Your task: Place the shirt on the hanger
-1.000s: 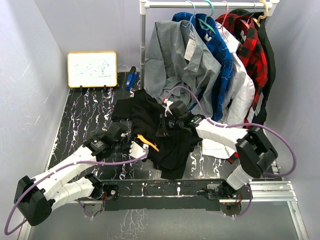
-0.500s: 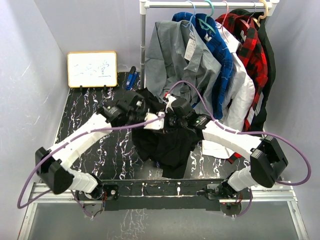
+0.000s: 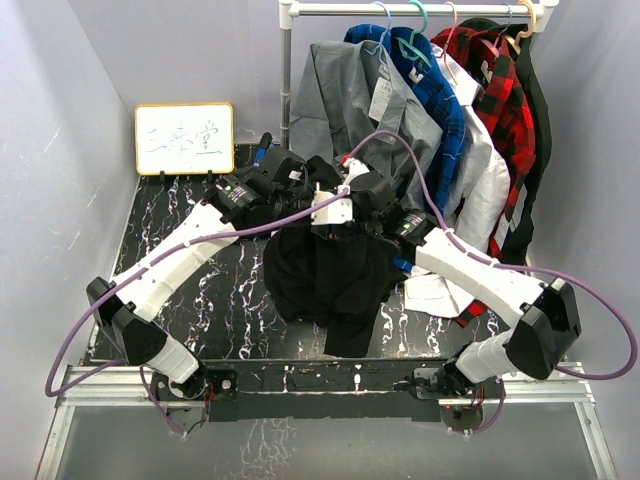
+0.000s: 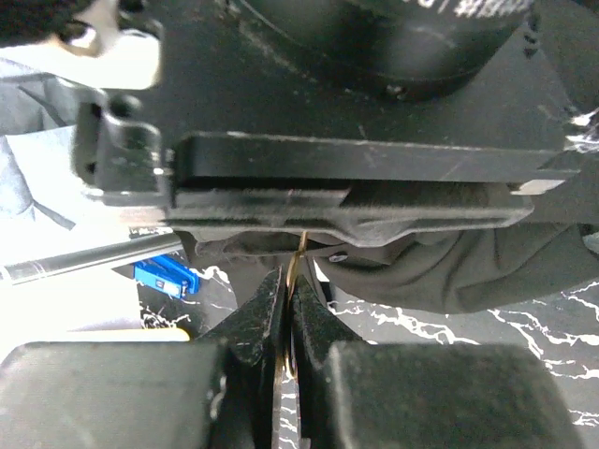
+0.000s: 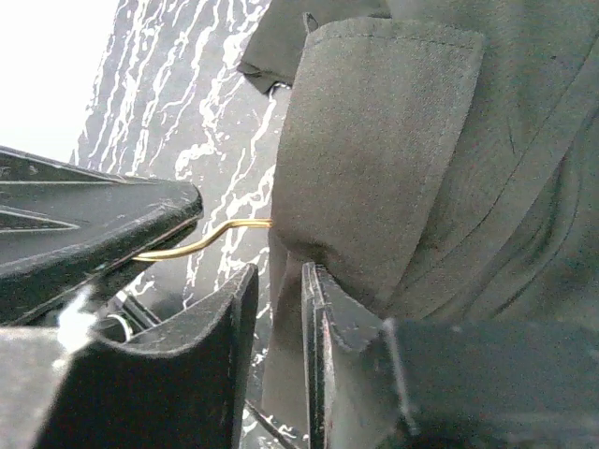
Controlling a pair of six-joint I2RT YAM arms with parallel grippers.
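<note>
Tabletop [image 3: 170,235]: We see a black surface with white marbling. It lies under both arms, and a white board [image 3: 184,138] stands at its far left corner.

Rail [image 3: 400,9]: A metal rail at the back right carries a grey shirt [image 3: 340,110], a red plaid shirt [image 3: 500,90] and other clothes.

Shirt [image 3: 325,275]: It is plain black, soft and matte from above, and looks dark grey up close, with a stitched hem along one folded edge. Its top is gathered at mid-tabletop where the two claws meet, in front of the rail. The rest falls in loose folds toward the near edge.

Hanger [image 5: 211,236]: We see it only as a thin yellow-orange curve. It runs from the left claw's fingers into a fold of the shirt. The triangle is hidden in the cloth, and from above we cannot make out the hanger at all.

Left claw [image 4: 286,281]: The fingers are pressed together, with a sliver of the hanger pinched between them.

Right claw [image 5: 279,281]: The fingers stand slightly apart with a narrow gap between them. A fold of the shirt hangs at that gap, and we cannot tell whether the pads touch it.

Hard to make out: In the left wrist view the right claw's black body blocks the upper half. A blue object [image 4: 164,274] behind it is too blurred to identify.
</note>
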